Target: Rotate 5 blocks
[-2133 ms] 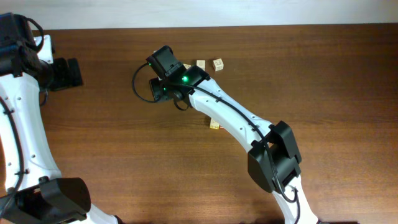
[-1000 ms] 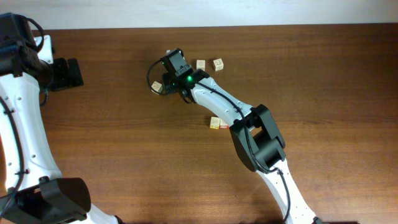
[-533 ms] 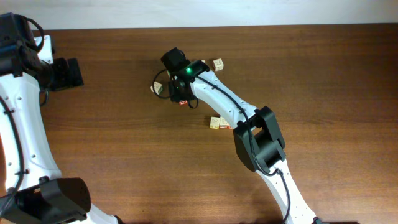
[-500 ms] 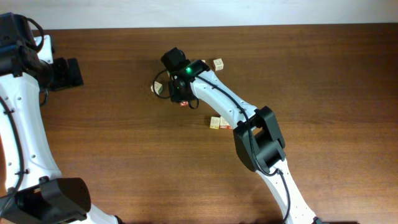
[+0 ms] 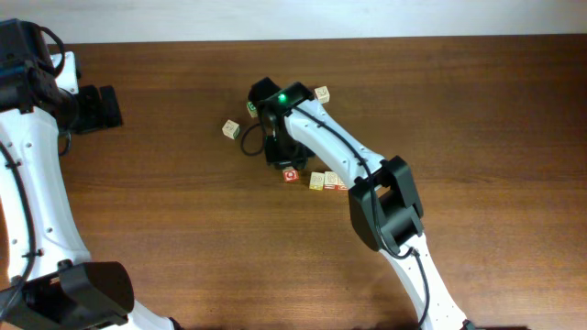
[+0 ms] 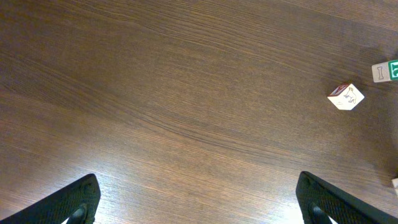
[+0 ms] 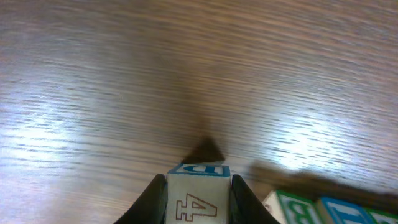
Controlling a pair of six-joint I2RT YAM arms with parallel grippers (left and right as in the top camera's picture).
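- The right tool (image 7: 199, 194) had narrowed over the last second and now clamped 1 block (image 5: 291, 174), with a finger on each side and a face printed with a 4 turned toward the wrist camera.
- A second earlier that tool stood higher up the bench (image 5: 477, 137), close to a loose cube (image 5: 230, 129). It had since come down and to the right, bringing the block with it.
- The cube itself had not moved.
- The block now lay just beside the left end of the row (image 5: 328, 181), and the overhead view seemed to show a slight gap between them.
- The wrist view showed the row's green and blue faces near the block, at lower right.
- Whether the block rested on the bench or hung just above it could not be told.
- The left tool (image 6: 199, 198) stood wide and held nothing, well apart from the row.
- Judged from this, 1 block was mid-handling. Its turn and a clean release were probably still to come, with the neighbouring blocks at risk of a nudge.
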